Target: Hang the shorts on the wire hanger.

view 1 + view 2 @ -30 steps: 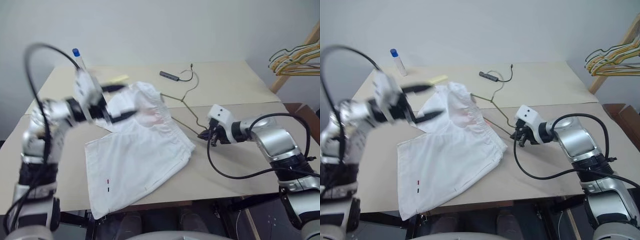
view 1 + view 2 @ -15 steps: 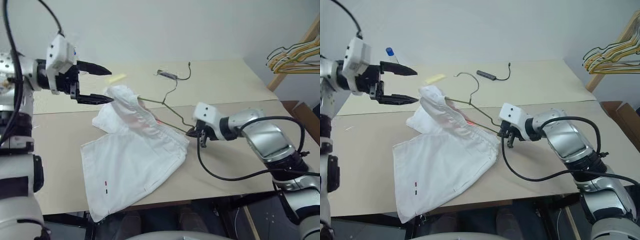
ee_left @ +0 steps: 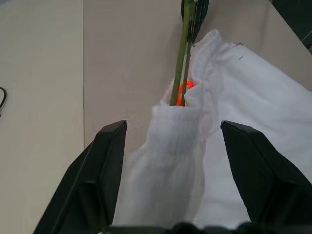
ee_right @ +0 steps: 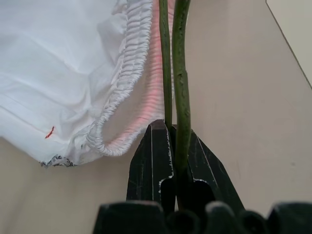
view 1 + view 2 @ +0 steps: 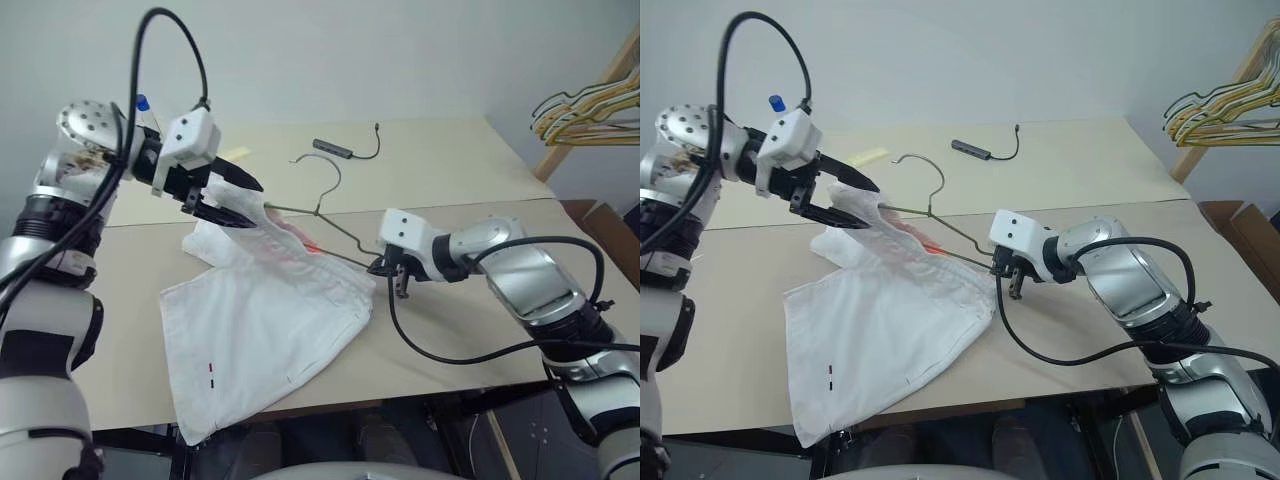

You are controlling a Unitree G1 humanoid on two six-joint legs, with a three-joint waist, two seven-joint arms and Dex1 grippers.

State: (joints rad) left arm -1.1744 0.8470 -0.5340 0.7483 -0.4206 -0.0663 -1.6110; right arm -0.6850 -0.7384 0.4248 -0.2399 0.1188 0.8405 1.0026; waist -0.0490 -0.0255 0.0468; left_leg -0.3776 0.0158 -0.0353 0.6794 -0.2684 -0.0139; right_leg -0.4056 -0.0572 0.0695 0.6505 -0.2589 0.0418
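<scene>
Overhead, the shorts [image 5: 270, 330] lie on the surface [image 5: 450, 170], waistband raised at far left over the wire hanger [image 5: 318, 205]. Right gripper [image 4: 170, 141] is clamped on the hanger's wire (its wrist view confirms). Left gripper [image 3: 168, 141] stands wide, straddling the bunched waistband, fingers clear of cloth.
</scene>
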